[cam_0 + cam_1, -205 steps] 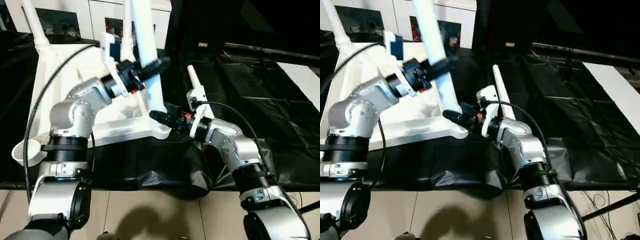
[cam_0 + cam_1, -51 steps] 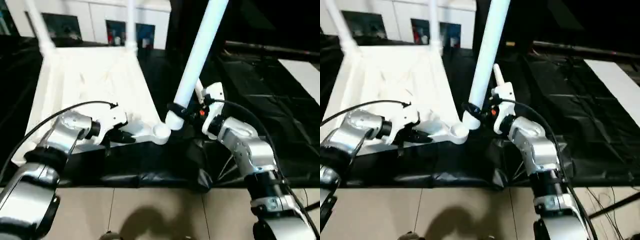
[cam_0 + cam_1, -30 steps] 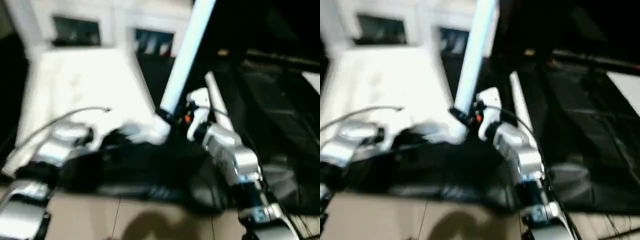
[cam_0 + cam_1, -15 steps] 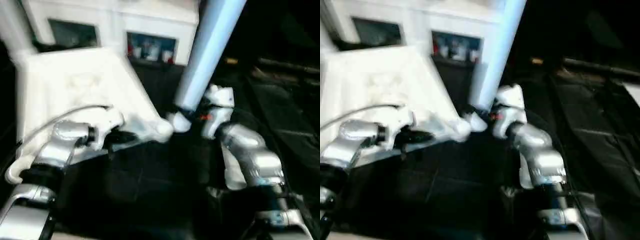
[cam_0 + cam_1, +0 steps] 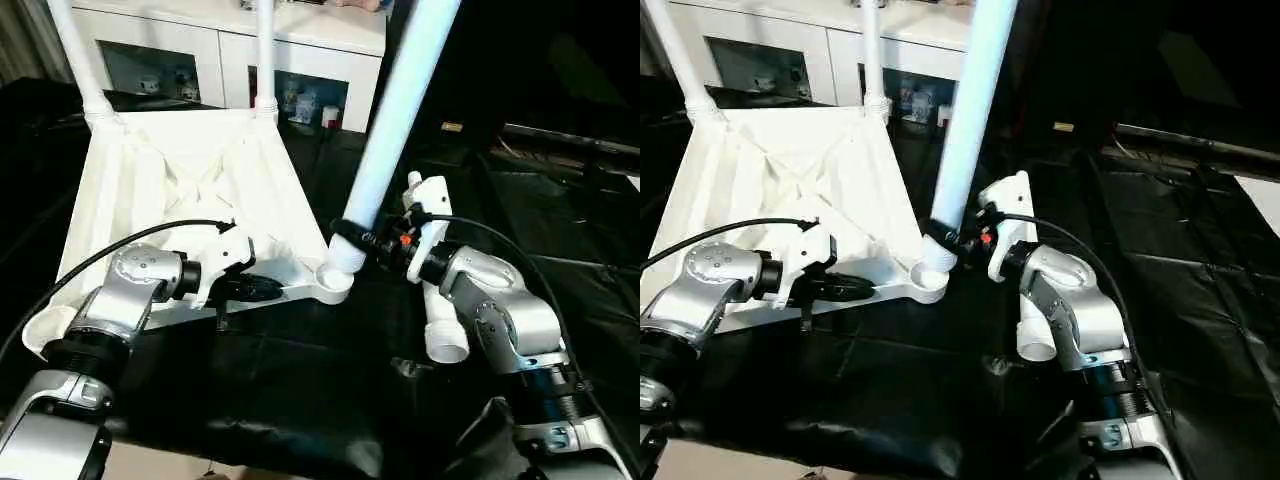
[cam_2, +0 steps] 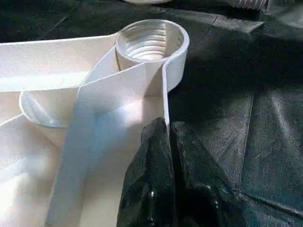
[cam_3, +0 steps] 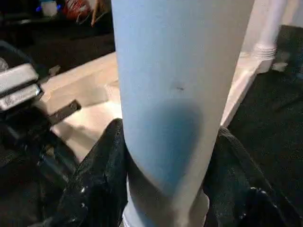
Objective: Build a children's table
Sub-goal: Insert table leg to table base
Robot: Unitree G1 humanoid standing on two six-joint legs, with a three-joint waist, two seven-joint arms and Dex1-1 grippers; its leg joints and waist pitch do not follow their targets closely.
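Right gripper (image 5: 352, 232): fingers clamped round the base of a white tube leg (image 5: 395, 120), just above its threaded end, which sits at the mouth of the near-right corner socket (image 5: 332, 277), tilted, not seated as far as I can tell.

Left gripper (image 5: 268, 289): fingers (image 6: 156, 156) pinched shut on the thin side wall of the children's table top (image 5: 190, 190), just beside that socket. The top lies underside-up on the black-sheeted tabletop (image 5: 300, 400); two legs stand in the corners farthest from that socket. A fourth leg (image 5: 440, 300) lies just beside it, under the right forearm.

Handling, my read:
- Leg: light, stiff hollow plastic, smooth, likely slippery under twist. Low grip near the socket is right.
- Long lever, so cross-threading risk if tilted.
- Top: light, will skate on the sheet; the wall may flex. Brace near the socket, as now.
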